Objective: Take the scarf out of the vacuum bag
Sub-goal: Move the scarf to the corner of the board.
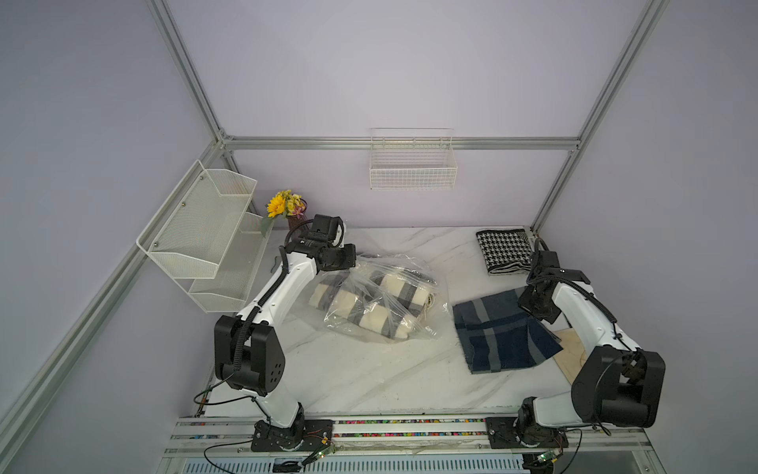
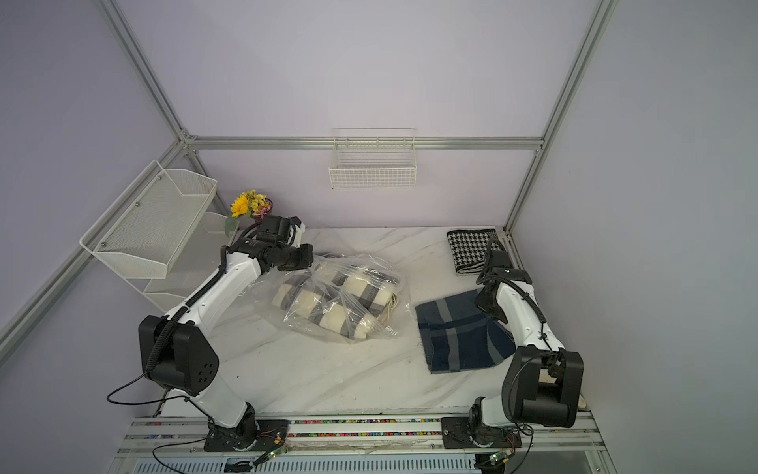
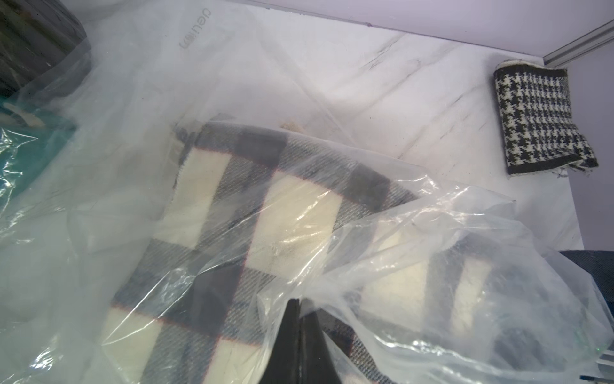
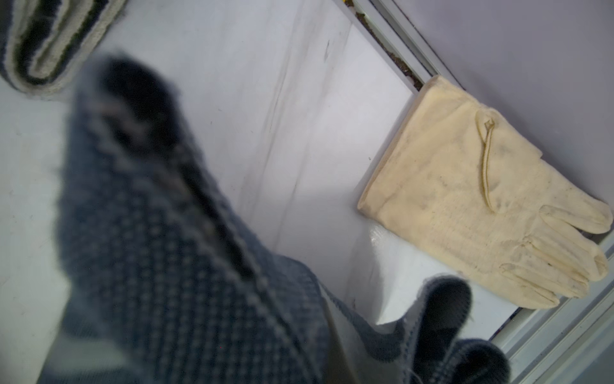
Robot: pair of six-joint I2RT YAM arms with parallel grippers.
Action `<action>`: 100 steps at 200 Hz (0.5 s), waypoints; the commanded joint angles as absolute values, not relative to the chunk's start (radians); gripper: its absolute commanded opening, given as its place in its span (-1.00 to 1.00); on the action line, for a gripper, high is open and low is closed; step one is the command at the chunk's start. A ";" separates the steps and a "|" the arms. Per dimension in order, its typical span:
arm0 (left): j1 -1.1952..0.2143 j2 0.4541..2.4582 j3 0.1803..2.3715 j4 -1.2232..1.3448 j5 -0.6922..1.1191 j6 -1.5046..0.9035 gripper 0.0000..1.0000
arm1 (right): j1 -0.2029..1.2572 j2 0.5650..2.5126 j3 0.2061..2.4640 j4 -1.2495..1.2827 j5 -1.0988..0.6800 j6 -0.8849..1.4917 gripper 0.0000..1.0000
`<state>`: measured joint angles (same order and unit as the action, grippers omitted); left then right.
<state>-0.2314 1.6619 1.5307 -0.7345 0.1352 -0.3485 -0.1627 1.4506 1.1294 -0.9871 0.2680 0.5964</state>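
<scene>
Vacuum bag (image 3: 133,83) printed "deli" (inverted).

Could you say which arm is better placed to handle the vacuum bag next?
Probably left: the left gripper is shut on the vacuum bag; the right gripper is away, holding the blue scarf.

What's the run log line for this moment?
left pincer: shut on vacuum bag | right pincer: shut on blue scarf | checked scarf: inside bag
</scene>
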 commanded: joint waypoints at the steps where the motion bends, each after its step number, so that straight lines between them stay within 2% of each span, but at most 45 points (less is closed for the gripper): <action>1: -0.213 1.606 1.531 -0.662 0.127 -0.336 -1.00 | -0.190 1.472 1.149 -0.918 0.281 0.592 -1.00; 100: -0.213 1.583 1.519 -0.634 0.174 -0.324 -1.00 | -0.202 1.635 1.231 -0.820 0.142 0.700 -1.00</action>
<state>-0.2310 1.6356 1.5227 -0.7029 0.1738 -0.3470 -0.1963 1.6062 1.1904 -0.8749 0.1814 0.6495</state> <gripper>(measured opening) 0.047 0.103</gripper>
